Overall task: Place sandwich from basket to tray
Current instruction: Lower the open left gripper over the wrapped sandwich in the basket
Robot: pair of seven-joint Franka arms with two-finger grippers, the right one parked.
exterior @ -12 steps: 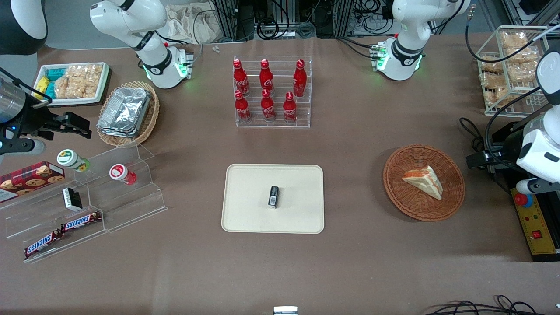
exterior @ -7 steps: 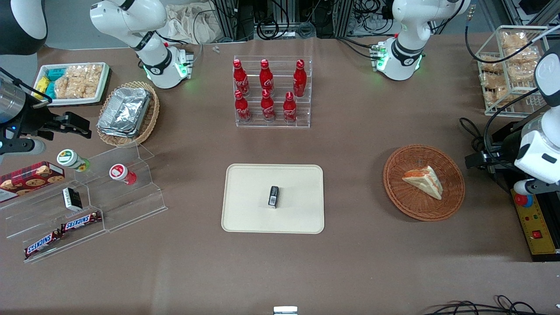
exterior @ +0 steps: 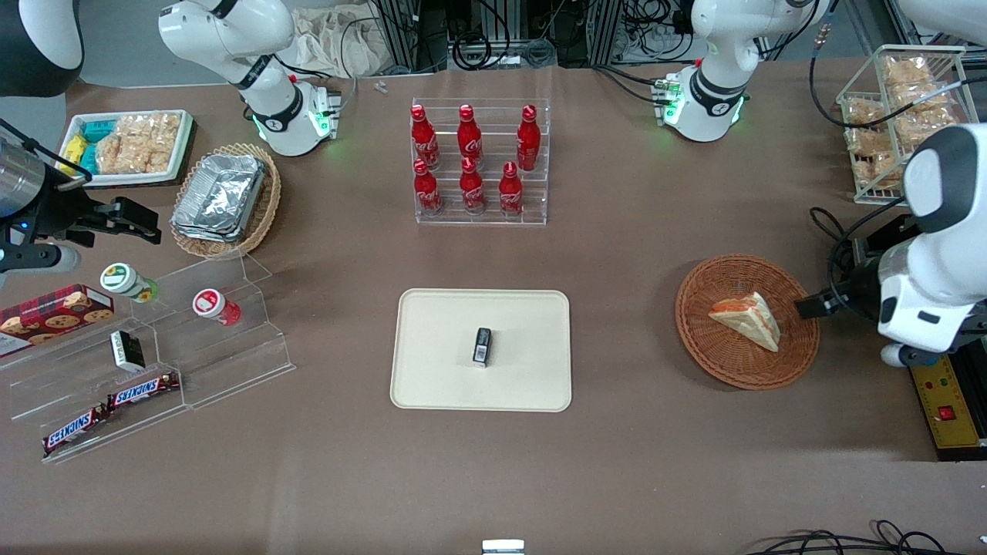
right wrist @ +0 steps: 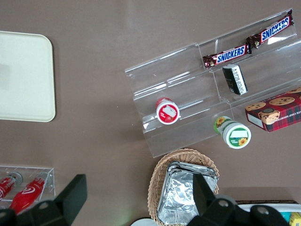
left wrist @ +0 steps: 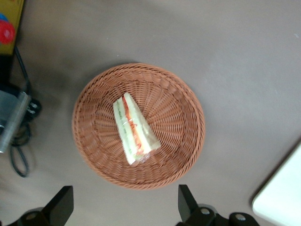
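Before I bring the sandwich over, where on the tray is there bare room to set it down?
The cream-beige rectangular tray holds only a small black packet near its middle; the ends toward either arm are bare. The open gripper hovers above the reddish-brown wicker basket, where the wedge sandwich lies.

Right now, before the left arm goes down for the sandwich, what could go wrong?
The gripper, open, hangs above the basket. The sandwich is a wrapped wedge lying slanted, so the fingers may slip off. The shallow basket could lift or shift with it. A small dark box already sits mid tray.
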